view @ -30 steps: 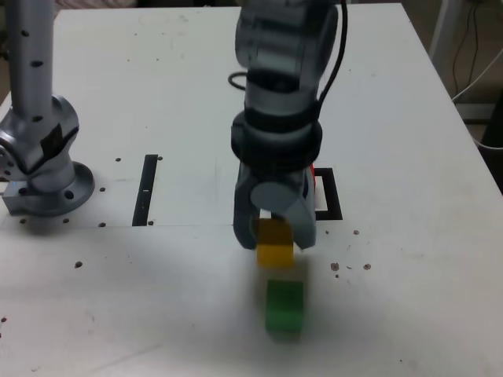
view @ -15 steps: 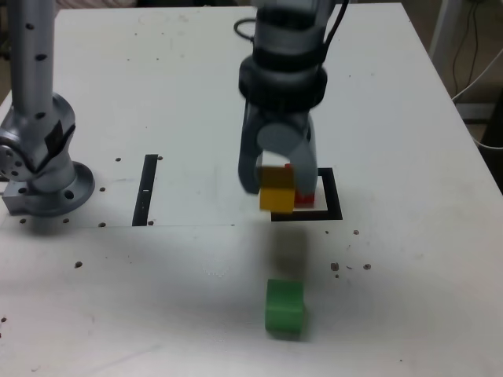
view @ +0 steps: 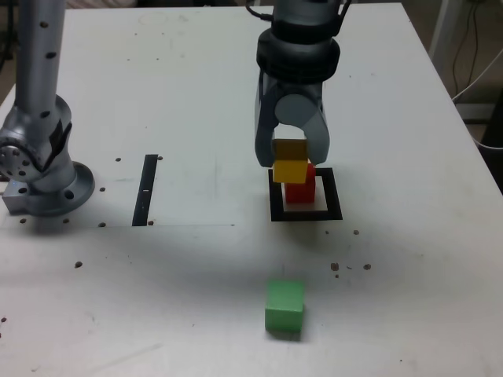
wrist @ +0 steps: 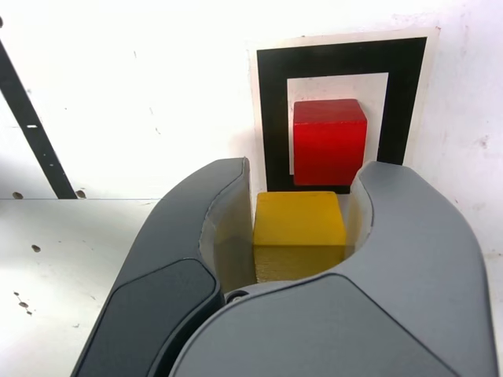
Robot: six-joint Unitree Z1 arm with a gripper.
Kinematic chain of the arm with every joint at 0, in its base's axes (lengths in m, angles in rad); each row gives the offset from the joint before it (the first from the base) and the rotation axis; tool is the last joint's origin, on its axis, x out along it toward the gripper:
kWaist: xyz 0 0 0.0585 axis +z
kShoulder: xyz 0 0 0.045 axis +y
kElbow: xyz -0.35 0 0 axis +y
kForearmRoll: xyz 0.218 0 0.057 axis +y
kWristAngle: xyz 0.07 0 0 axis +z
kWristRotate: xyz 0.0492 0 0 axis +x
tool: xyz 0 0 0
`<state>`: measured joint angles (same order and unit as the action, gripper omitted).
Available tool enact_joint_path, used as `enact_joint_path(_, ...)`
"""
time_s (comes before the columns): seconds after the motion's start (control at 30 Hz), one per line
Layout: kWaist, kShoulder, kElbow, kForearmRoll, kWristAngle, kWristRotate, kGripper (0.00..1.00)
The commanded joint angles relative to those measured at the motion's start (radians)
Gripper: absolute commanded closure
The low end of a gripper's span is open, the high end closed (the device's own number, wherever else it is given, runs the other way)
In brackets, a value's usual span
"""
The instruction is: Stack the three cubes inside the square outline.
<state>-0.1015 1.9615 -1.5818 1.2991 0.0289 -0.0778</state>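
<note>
My gripper [view: 290, 163] is shut on the yellow cube [view: 290, 164], held in the air just above and slightly to the exterior view's left of the red cube [view: 299, 189]. The red cube rests inside the square outline [view: 306, 214]. In the wrist view the yellow cube [wrist: 299, 233] sits between the two grey fingers [wrist: 206, 228], with the red cube [wrist: 329, 140] and the square outline [wrist: 271, 110] beyond it. The green cube [view: 284, 305] lies alone on the table, nearer the camera than the outline.
The arm's grey base [view: 43, 169] stands at the exterior view's left. A thin black strip [view: 146, 189] lies between the base and the outline. Small dark specks dot the white table [view: 409, 275]. Cables hang off the table's right edge [view: 475, 71].
The gripper has carried the yellow cube up and away from the green cube, toward the square outline, and now holds it over the red cube.
</note>
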Motion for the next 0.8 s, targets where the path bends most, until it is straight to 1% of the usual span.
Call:
enact_joint_path(0.0,0.008,0.014,-0.008,-0.010,-0.003,0.001,0.67)
enact_joint_path(0.37,0.048,0.034,-0.020,-0.038,-0.006,0.021,0.67)
enact_joint_path(0.77,0.069,0.047,-0.011,-0.046,0.006,0.038,0.67)
